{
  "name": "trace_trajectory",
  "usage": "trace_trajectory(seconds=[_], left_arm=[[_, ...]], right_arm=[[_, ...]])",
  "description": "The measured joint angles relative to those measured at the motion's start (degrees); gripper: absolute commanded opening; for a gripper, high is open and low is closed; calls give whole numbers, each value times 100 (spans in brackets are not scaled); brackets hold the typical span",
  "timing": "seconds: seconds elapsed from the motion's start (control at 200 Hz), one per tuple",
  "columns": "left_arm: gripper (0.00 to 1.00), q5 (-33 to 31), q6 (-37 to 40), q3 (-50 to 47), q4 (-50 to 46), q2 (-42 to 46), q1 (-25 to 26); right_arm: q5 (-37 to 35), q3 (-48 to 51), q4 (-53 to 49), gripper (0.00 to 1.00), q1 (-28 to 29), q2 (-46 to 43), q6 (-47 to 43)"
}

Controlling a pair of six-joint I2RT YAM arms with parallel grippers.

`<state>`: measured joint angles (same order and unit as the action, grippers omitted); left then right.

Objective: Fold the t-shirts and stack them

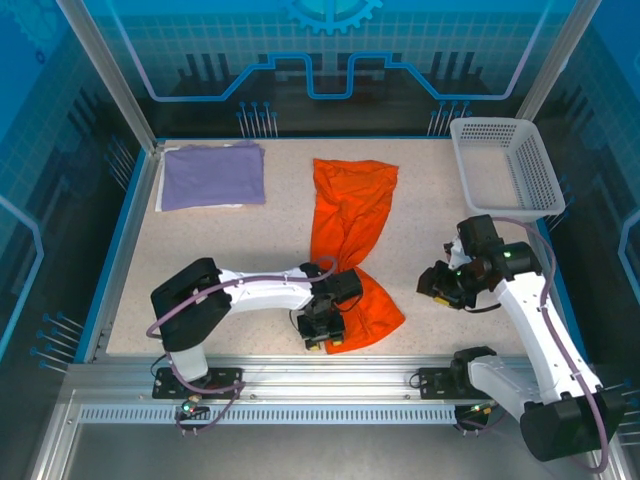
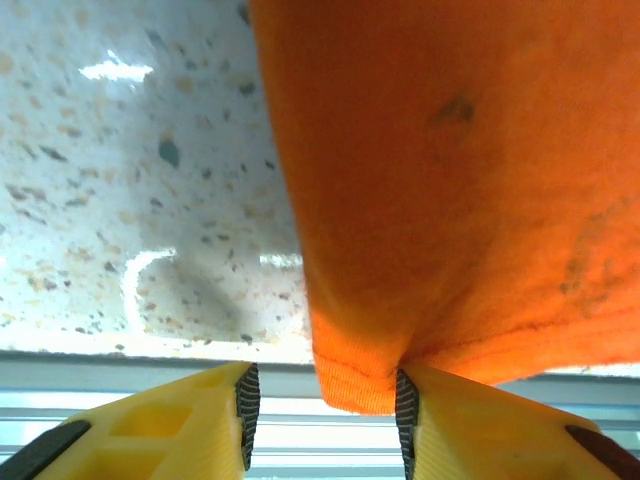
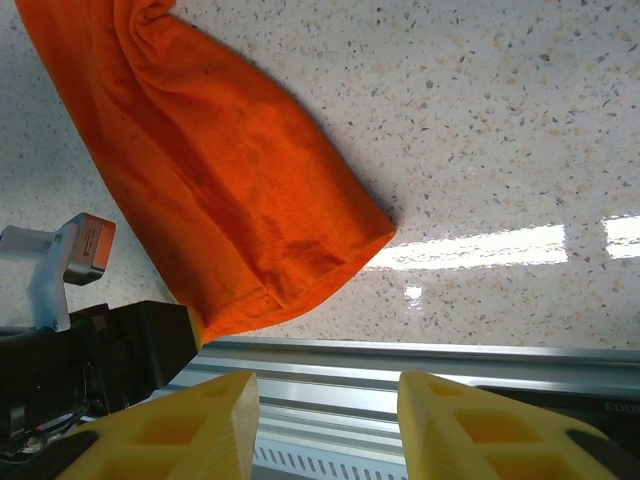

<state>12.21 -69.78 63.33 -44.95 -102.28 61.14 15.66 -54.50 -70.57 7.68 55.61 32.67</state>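
Observation:
The bright orange t-shirt (image 1: 352,225) lies stretched lengthwise down the middle of the table, twisted narrow at its waist, its near end (image 3: 220,190) spread close to the front edge. My left gripper (image 1: 326,340) stands open at that near-left corner. The hem corner (image 2: 360,375) hangs between the jaws, touching the right pad (image 2: 404,410) and clear of the left one. The pale lavender t-shirt (image 1: 213,173) lies folded flat at the back left. My right gripper (image 1: 434,284) hovers open and empty to the right of the orange shirt, its yellow fingers (image 3: 215,415) high over the bare tabletop.
A white mesh basket (image 1: 510,165) stands at the back right corner. The aluminium rail (image 1: 330,375) runs along the table's front edge, in front of both grippers. Bare speckled tabletop (image 1: 230,245) lies between the shirts and on both sides of the orange one.

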Motion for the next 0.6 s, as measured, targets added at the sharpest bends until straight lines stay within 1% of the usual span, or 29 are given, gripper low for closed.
trace_trajectory(seconds=[0.13,0.205,0.325,0.415,0.495,0.6], left_arm=[[44,4,-39,17,160,-20,129],[42,4,-39,63,273,-168,151],[33,17,-28,216,219,-409,144],[23,13,-44,254,170,-463,149],[8,9,22,267,201,-474,151],[2,-2,120,308,181,-476,151]], right_arm=[[44,105,-13,42,-63,-20,-96],[68,188,-15,42,-68,-22,-146],[109,299,-15,42,-96,-31,-210],[118,317,-20,42,-101,-46,-236],[160,398,24,42,-101,-87,-256],[319,713,133,43,-105,-114,-251]])
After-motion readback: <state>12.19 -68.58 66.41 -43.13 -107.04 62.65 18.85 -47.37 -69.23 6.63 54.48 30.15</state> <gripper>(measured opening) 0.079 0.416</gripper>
